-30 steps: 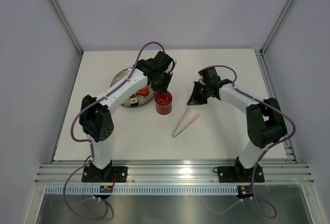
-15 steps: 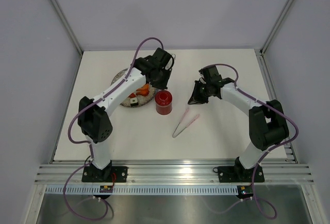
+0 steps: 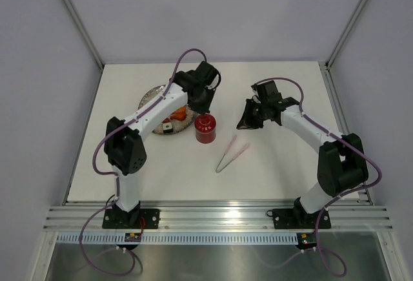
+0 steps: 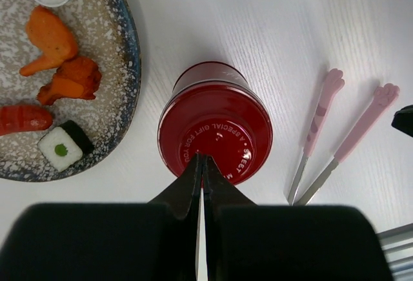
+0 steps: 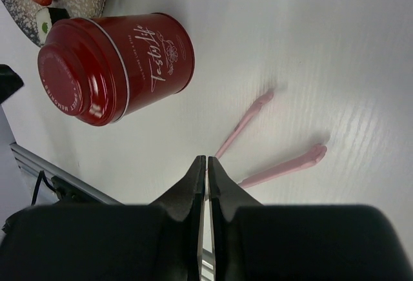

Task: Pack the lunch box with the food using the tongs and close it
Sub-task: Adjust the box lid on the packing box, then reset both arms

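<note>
Now left gripper (image 4: pixel 201 159) is clenched and empty, tips over the lidded lunch box (image 4: pixel 216 132), maybe touching. Right gripper (image 5: pixel 206 159) pinched closed, empty, near tongs (image 4: pixel 319 116). Lunch box at plate's (image 4: pixel 122 68) 4 o'clock; food (image 4: pixel 64 81) on plate.

i count one lunch box (image 4: pixel 216 126), one pair of tongs (image 4: pixel 321 114) and one plate (image 4: pixel 110 48). five food pieces (image 4: pixel 51 35) show on it.
</note>
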